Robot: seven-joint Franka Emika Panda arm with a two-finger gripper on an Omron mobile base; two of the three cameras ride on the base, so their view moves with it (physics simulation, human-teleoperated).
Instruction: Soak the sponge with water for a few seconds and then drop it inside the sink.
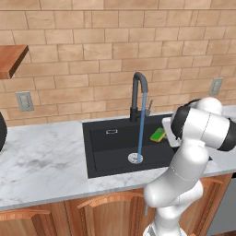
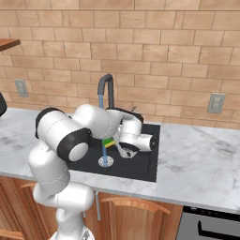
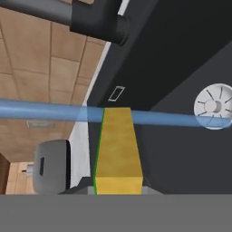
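The sponge (image 2: 108, 143), green on top with a yellow layer below, hangs above the black sink (image 1: 106, 156), held in my shut gripper (image 2: 115, 146). From the left base it shows as the sponge (image 1: 158, 135), just right of the water (image 1: 141, 131). That thin blue stream falls from the black gooseneck tap (image 1: 138, 90) to the silver drain (image 1: 135, 158). In the hand view the yellow sponge (image 3: 117, 149) runs forward from the gripper (image 3: 118, 190), and its far end is still short of the water (image 3: 45, 110). The drain (image 3: 213, 106) lies beyond it.
White marble counter (image 1: 41, 161) surrounds the sink, with wood cabinets (image 1: 97, 212) beneath. Wall outlets (image 1: 24, 101) (image 2: 216, 102) sit on the brick wall. A wooden shelf (image 1: 10, 59) juts out at the upper left. My own arm (image 1: 198, 133) stands over the sink's right side.
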